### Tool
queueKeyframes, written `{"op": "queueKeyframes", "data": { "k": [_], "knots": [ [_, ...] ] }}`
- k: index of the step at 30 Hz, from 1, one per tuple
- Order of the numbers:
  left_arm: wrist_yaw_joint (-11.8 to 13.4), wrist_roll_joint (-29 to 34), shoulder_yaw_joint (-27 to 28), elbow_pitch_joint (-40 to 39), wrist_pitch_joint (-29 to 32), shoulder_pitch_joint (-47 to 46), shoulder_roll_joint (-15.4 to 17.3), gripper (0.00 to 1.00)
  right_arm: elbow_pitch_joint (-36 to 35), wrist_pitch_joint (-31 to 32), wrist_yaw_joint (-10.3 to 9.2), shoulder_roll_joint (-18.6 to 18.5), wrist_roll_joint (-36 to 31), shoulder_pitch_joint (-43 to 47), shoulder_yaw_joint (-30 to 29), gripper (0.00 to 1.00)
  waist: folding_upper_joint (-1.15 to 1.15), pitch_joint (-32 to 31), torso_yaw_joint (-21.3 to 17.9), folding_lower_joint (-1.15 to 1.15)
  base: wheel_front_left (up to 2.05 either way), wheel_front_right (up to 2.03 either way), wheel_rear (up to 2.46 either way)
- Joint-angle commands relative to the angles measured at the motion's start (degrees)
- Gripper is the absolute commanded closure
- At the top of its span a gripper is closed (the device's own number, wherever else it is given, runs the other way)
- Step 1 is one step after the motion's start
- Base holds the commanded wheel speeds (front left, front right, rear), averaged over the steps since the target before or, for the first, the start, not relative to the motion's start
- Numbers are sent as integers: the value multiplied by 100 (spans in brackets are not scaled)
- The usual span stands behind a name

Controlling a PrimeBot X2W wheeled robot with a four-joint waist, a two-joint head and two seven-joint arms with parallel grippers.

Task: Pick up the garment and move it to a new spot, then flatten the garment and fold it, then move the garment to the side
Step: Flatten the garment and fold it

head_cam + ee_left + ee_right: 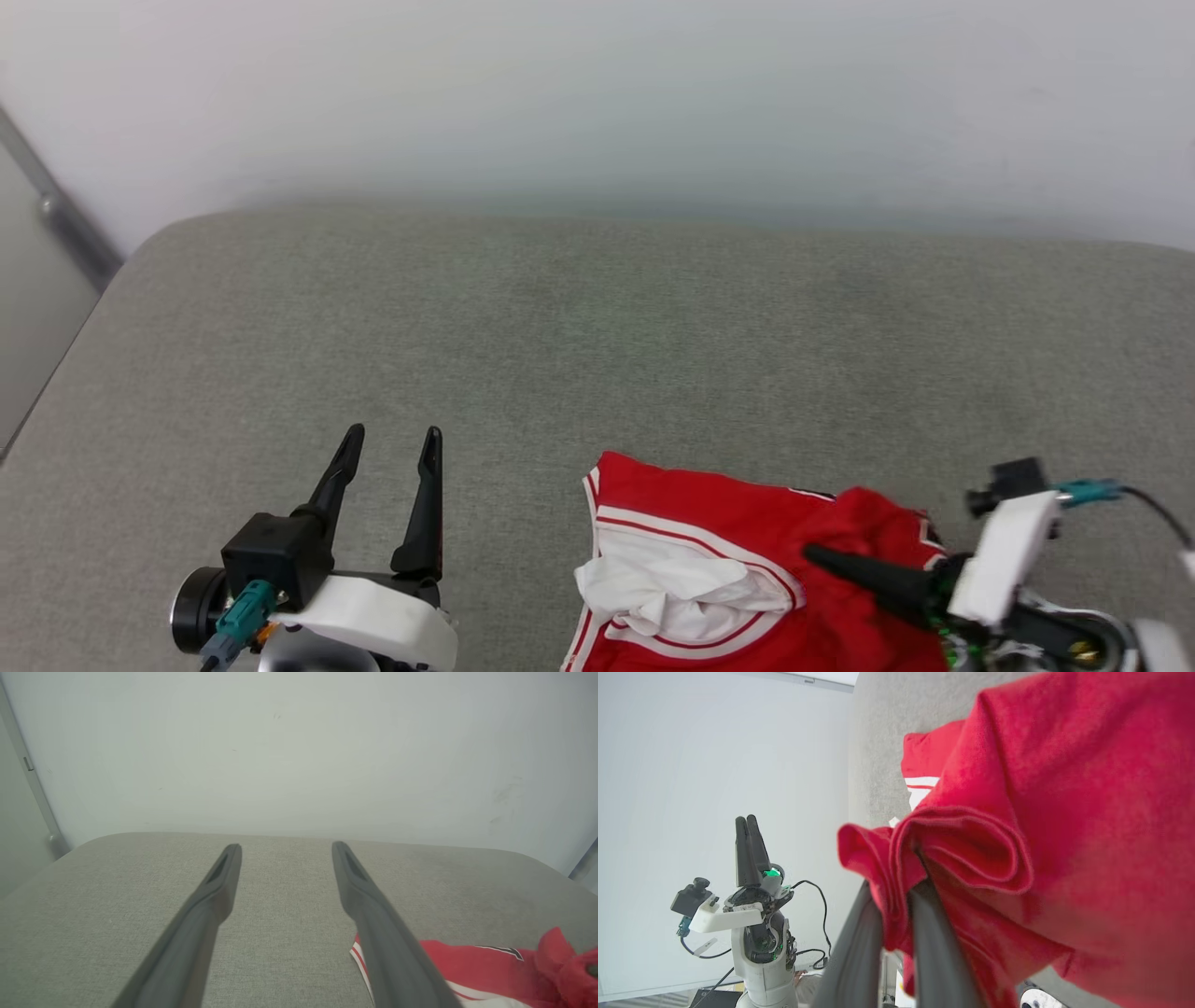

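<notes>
On the grey pad (597,327), near right, the jersey (709,509) lies bunched. The right claw (814,556) pinches a thin red fold. The left claw (393,434) is spread, well apart. Risk: fold slips out on lift, or the single grip drags it into a heap.

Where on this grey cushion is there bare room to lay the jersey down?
Bare grey cushion runs from the wall down to the open left pincer and the garment. Also free: the strip between those two. Crowded: near right, where the right pincer pinches the garment.

Bare room, grey cushion (560,327), white wall (597,93)
</notes>
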Motion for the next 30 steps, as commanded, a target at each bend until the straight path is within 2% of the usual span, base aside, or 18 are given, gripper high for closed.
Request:
{"op": "queueKeyframes", "data": {
  "k": [1,5,10,14,15,16,17,18,23,30],
  "knots": [
    [-32,-3,-22,7,17,-98,-7,0,139,-249,-2,24,226,-43,405,100,0,48,111,0,0,0,0],
    [-65,0,-72,29,21,-196,-43,0,446,-834,-2,20,587,-294,1303,100,0,158,278,0,0,0,0],
    [-104,-2,-97,82,-11,-283,-90,0,758,-1406,-2,19,719,-569,1883,100,0,281,429,0,0,0,0],
    [-109,-36,-93,132,-55,-336,-118,0,1127,-1772,-2,20,543,-802,2239,100,0,370,508,0,0,0,0],
    [-110,-44,-89,149,-68,-335,-120,0,1213,-1873,-2,19,446,-851,2303,95,0,379,516,0,0,0,0],
    [-109,-43,-85,162,-70,-332,-123,0,1288,-1961,-2,19,352,-885,2366,64,0,390,521,0,0,0,0],
    [-110,-39,-83,174,-82,-332,-126,0,1342,-2058,-2,19,277,-920,2424,19,0,397,525,0,0,0,0],
    [-109,-46,-81,182,-90,-336,-131,0,1384,-2141,-2,18,242,-954,2465,0,0,403,525,0,0,0,0],
    [-116,-80,-69,241,-124,-357,-137,0,1281,-2335,-2,-36,35,-1107,2796,0,0,397,468,0,0,0,0],
    [-98,-122,-63,299,-158,-271,-143,0,497,-2482,-2,-562,-703,-1161,3683,0,0,286,309,0,0,0,0]
  ]
}}
